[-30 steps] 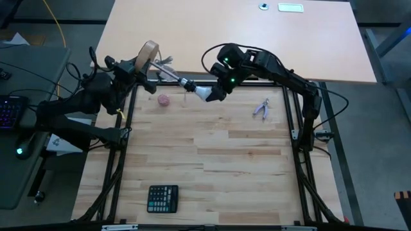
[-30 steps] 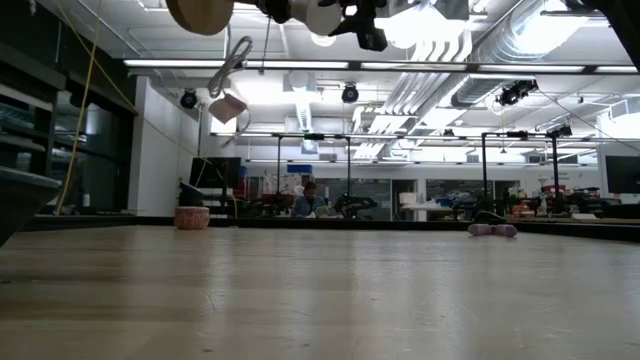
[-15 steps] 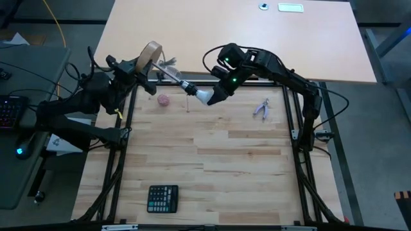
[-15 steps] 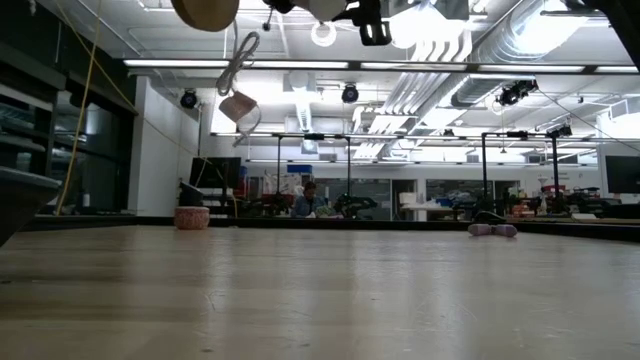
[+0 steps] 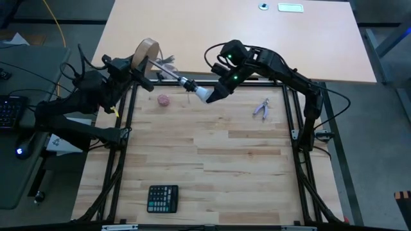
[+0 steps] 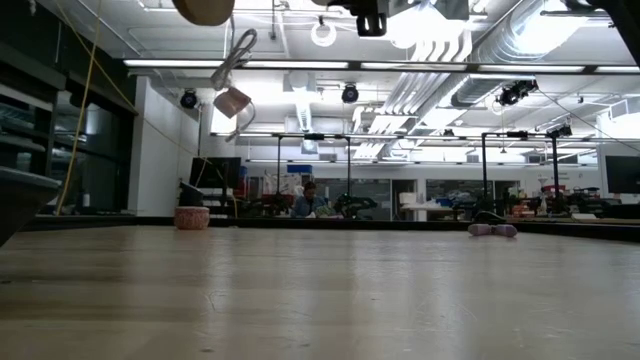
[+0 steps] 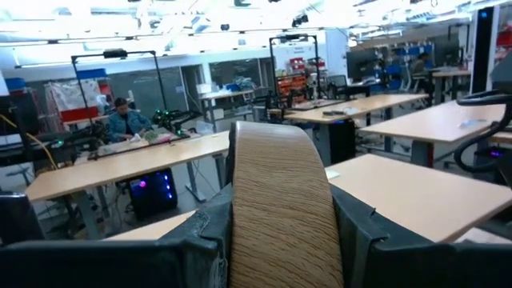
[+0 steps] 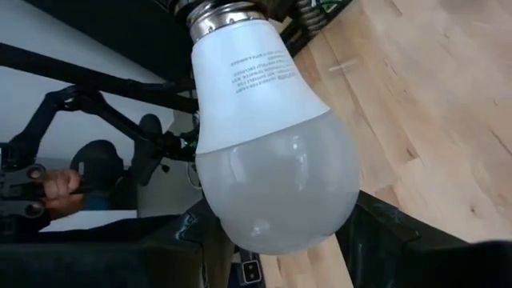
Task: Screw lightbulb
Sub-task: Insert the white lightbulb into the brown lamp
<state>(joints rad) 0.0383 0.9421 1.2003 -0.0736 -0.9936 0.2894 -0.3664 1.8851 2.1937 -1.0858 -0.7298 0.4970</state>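
Note:
The white frosted lightbulb (image 8: 268, 152) is held in the air over the table's far middle part and also shows in the high view (image 5: 203, 94). Its silvery screw base (image 8: 218, 11) points at the black socket (image 5: 168, 74) that stands out from the round wooden disc (image 5: 146, 52). The base meets the socket's mouth; how far in it sits, I cannot tell. My right gripper (image 5: 214, 95) is shut on the bulb. My left gripper (image 5: 131, 64) is shut on the disc (image 7: 280, 200), which is held on edge. My left gripper pinches the wooden disc between its two fingers (image 7: 200, 240), one on each flat face, with the disc's rim (image 7: 276, 160) standing up between them. The disc is lifted clear and on edge, with its socket pointing toward the table's right. My right gripper pinches the bulb's round frosted end (image 8: 240, 232) between its two fingers (image 8: 384, 232). The fingers come from the table's right, slanting, along the bulb's axis. The bulb is lifted clear, its screw base pointing away toward the socket.
A cord with a plug (image 6: 232, 100) hangs from the disc. On the table lie a small pink thing (image 5: 164, 100), a purple-handled tool (image 5: 262, 109) at the far right and a black calculator (image 5: 162, 198) near the front. The middle of the wooden tabletop (image 5: 218, 154) is bare.
My right gripper and the bulb have risen a little, so the bulb has left the top of the low view. The disc stays close to where it was. The plug hanging below it has swung to and fro.

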